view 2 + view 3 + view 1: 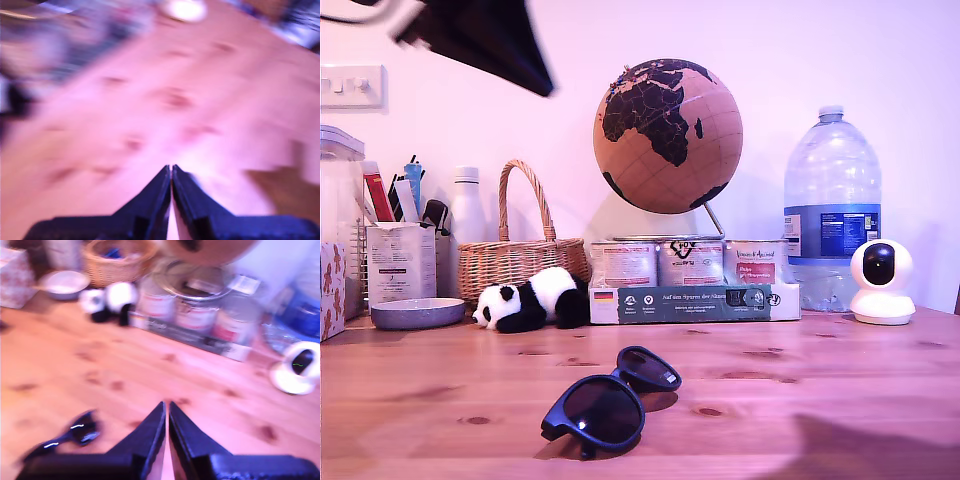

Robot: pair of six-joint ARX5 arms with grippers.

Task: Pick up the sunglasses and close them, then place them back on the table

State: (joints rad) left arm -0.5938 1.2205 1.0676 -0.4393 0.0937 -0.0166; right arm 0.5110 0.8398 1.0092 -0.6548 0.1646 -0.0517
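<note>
Nearest the exterior view's camera: sunglasses [610, 398], lenses forward, resting on the table [840, 400], slightly to that view's left of centre. Far edge, left to right in the exterior view: bowl [417, 313], basket [520, 258], toy panda [530, 298], 3 cans [685, 264] under a globe [667, 122], water bottle [831, 205], white camera [880, 280]. Bare planks all around the sunglasses. First gripper [171, 172]: fingers pressed together, empty, over blurred wood only. Second gripper [166, 410]: closed too, empty, sunglasses [75, 434] beside it, apart.
</note>
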